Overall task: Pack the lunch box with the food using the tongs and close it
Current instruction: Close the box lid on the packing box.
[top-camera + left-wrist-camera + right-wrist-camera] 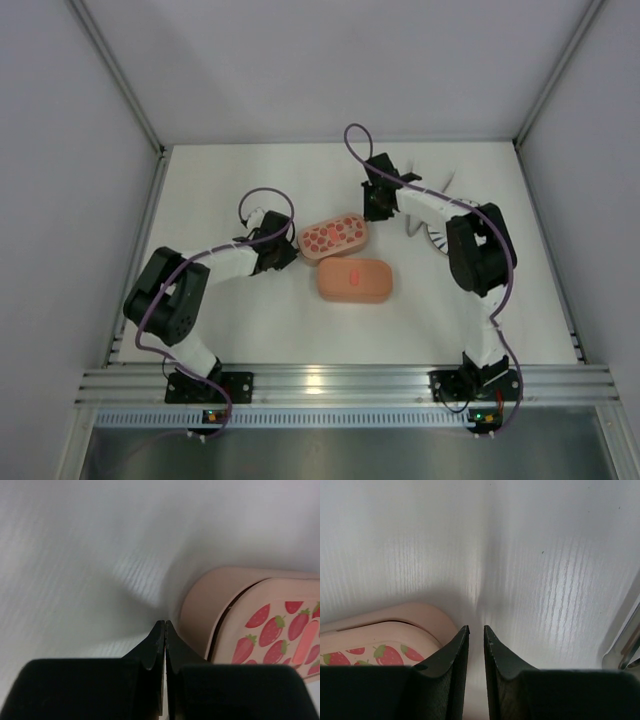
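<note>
Two salmon-pink lunch box parts lie mid-table with their lids on: one with a strawberry-print lid (334, 237) and a plain one (355, 281) just in front of it. My left gripper (292, 255) is shut on nothing at the strawberry box's left end; the left wrist view has the gripper (165, 622) beside the box wall (205, 610). My right gripper (375, 207) sits off the box's right end, and in its wrist view the gripper (476, 627) is slightly open with nothing between the fingers. The silvery tongs (624, 652) show at that view's right edge. No food is in view.
A white plate with black stripes (437, 238) lies to the right, partly hidden under my right arm. White walls and metal rails enclose the table on three sides; the arm bases are bolted at the near edge.
</note>
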